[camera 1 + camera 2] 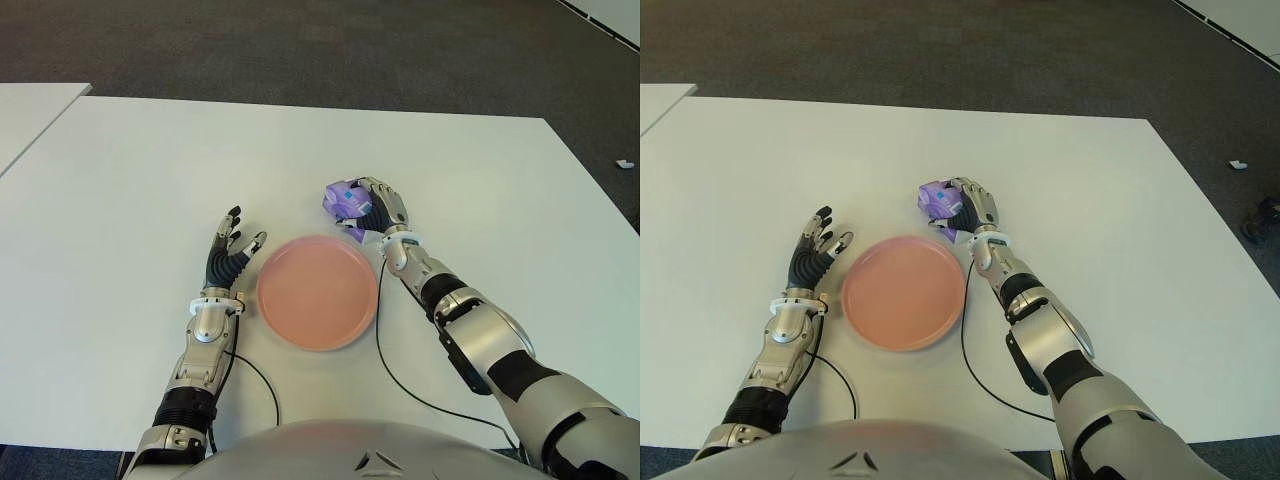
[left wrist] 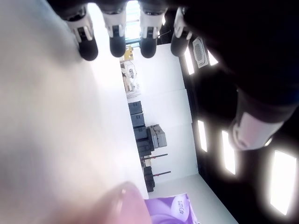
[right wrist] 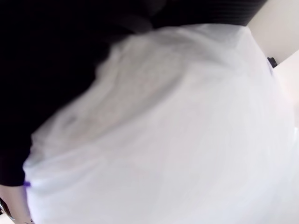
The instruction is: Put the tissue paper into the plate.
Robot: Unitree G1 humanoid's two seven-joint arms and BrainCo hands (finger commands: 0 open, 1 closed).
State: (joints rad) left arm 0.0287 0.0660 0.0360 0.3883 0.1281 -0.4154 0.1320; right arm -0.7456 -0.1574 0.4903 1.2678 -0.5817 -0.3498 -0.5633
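A purple pack of tissue paper (image 1: 343, 200) sits on the white table (image 1: 140, 170) just behind the right rim of the pink plate (image 1: 317, 291). My right hand (image 1: 372, 213) is curled around the pack from its right side, fingers wrapped over it. In the right wrist view the pack's pale surface (image 3: 177, 130) fills the picture right against the palm. Left of the plate, my left hand (image 1: 232, 250) shows with its fingers spread and holding nothing; its wrist view shows straight fingertips (image 2: 117, 46) and the purple pack (image 2: 170, 210) farther off.
A second white table's corner (image 1: 30, 110) shows at the far left. Dark carpet (image 1: 300, 50) lies beyond the table's far edge. Black cables (image 1: 390, 370) run from both wrists toward the table's near edge.
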